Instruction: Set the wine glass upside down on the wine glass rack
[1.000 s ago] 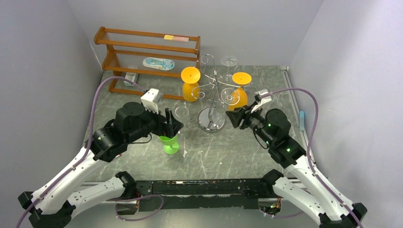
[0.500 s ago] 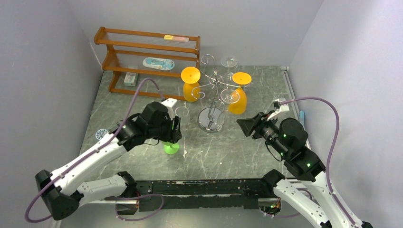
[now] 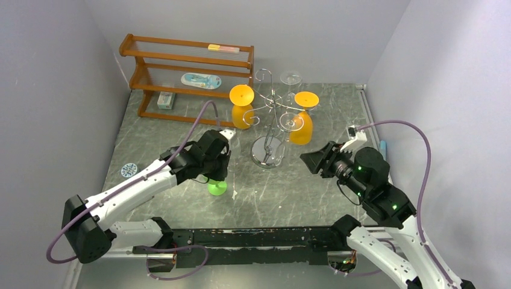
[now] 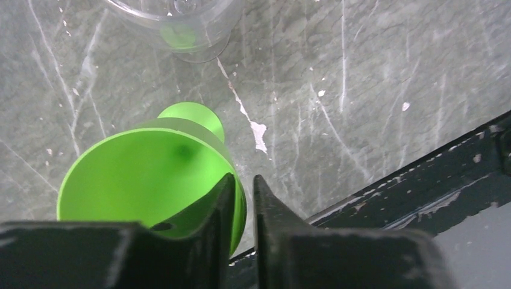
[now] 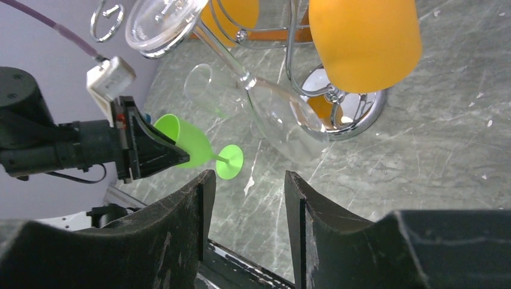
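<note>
**Green glass clamped beside the chrome rack**

The grey marbled table (image 3: 313,180) carried everything. The brown wooden shelf (image 3: 175,43) stood behind and to the left of the wine glass rack (image 3: 265,158). It held a small yellow item (image 3: 214,47) on its top tier, a pale blue packet (image 3: 200,80) on the middle tier and a small box (image 3: 166,100) at the bottom.

On the rack's curled arms hung two orange glasses (image 3: 241,108) (image 3: 303,123), bowls down, and a clear glass (image 5: 277,114) that tilted between them.

To the rack's left, the left gripper (image 4: 243,179) had its fingers pinched on the rim wall of the green wine glass (image 4: 138,174). This glass stood upright, its foot on the table just left of the rack's round base. To the rack's right, the right gripper (image 5: 248,176) hung with its fingers spread, holding nothing.

An upright clear glass (image 3: 231,143) stood on the table between the green one and the rack. A small round sticker (image 3: 126,170) lay far to the rack's left.
</note>
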Available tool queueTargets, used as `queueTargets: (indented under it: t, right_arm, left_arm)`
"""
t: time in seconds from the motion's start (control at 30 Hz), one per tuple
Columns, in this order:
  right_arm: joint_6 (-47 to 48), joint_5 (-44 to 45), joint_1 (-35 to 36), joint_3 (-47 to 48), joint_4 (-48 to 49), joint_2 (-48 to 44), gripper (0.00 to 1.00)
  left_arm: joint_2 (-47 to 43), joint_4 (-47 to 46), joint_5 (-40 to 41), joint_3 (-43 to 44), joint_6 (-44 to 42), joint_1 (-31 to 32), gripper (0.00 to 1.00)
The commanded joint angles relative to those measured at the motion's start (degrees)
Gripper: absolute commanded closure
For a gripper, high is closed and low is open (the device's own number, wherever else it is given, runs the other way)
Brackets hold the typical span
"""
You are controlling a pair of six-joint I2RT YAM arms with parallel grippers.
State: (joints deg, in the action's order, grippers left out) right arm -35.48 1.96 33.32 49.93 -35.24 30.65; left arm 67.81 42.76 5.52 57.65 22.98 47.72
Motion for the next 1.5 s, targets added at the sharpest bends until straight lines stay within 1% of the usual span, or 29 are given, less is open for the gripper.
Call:
queueTargets:
  t: [0.0, 0.03, 0.07, 0.13, 0.27, 0.43, 0.5, 0.6, 0.7, 0.8, 0.87, 1.03, 1.1, 1.23, 1.37, 1.47]
  right_arm:
    - [-1.64, 0.74, -0.21, 4.45, -2.84, 0.46, 0.50]
    - [-1.55, 0.91, -0.21, 5.10, -3.04, 0.78, 0.50]
    - [-1.49, 1.20, -0.19, 6.17, -3.49, 1.07, 0.50]
    - [-1.14, 2.03, -0.19, 8.84, -4.14, 2.06, 0.50]
    - [-0.77, 2.51, -0.25, 13.03, -3.44, 3.73, 0.50]
    - [-1.33, -0.99, -0.19, 16.43, 0.23, 6.10, 0.50]
    - [-1.88, -2.25, -0.19, 17.08, 2.04, 6.84, 0.49]
    - [-2.86, -5.24, -0.23, 16.83, 6.04, 7.43, 0.48]
    - [-3.62, -7.90, -0.20, 16.73, 10.35, 8.38, 0.46]
    - [-4.44, -10.26, -0.19, 16.85, 14.22, 9.69, 0.44]
    - [-5.21, -11.43, -0.21, 16.48, 17.66, 10.49, 0.43]
    - [-11.09, -16.24, -0.19, 10.74, 33.56, 11.54, 0.43]
    - [-12.80, -17.41, -0.19, 10.07, 38.52, 13.01, 0.43]
    - [-16.56, -17.84, -0.02, 9.51, 46.89, 16.03, 0.43]
    - [-21.85, -16.79, 0.88, 7.81, 54.95, 18.97, 0.44]
    - [-22.13, -14.29, 2.14, 9.33, 56.93, 20.89, 0.43]
  left_arm:
    - [0.27, 0.84, 1.08, -0.26, -1.44, 0.37, 0.89]
    - [0.04, 1.27, 1.49, 0.11, -1.40, 0.38, 0.93]
    - [-0.34, 1.84, 2.09, 0.71, -1.43, 0.43, 0.95]
    - [-1.72, 4.05, 4.23, 2.72, -1.53, 0.43, 0.95]
    - [-4.41, 11.37, 12.48, 9.20, -0.02, 0.40, 0.95]
    - [-8.02, 17.76, 19.54, 21.24, 1.02, 0.43, 0.95]
    - [-9.25, 18.40, 20.90, 26.50, 1.17, 0.43, 0.95]
    - [-12.31, 14.65, 21.20, 31.96, 1.10, 0.41, 0.95]
    - [-16.36, 7.42, 21.05, 33.52, 1.72, 0.35, 0.95]
    - [-20.72, -1.32, 20.81, 32.38, 2.89, 0.43, 0.95]
    - [-23.12, -7.45, 20.57, 30.70, 3.81, 0.41, 0.95]
    - [-28.06, -25.61, 17.43, 21.56, 8.18, 0.40, 0.95]
    - [-29.23, -33.54, 15.96, 17.66, 10.46, 0.42, 0.95]
    - [-29.81, -51.59, 10.69, 9.02, 14.73, 0.42, 0.95]
    - [-27.30, -69.09, 5.19, 2.09, 17.29, 0.41, 0.95]
    - [-24.95, -79.01, 3.49, -1.68, 19.43, 0.43, 0.95]
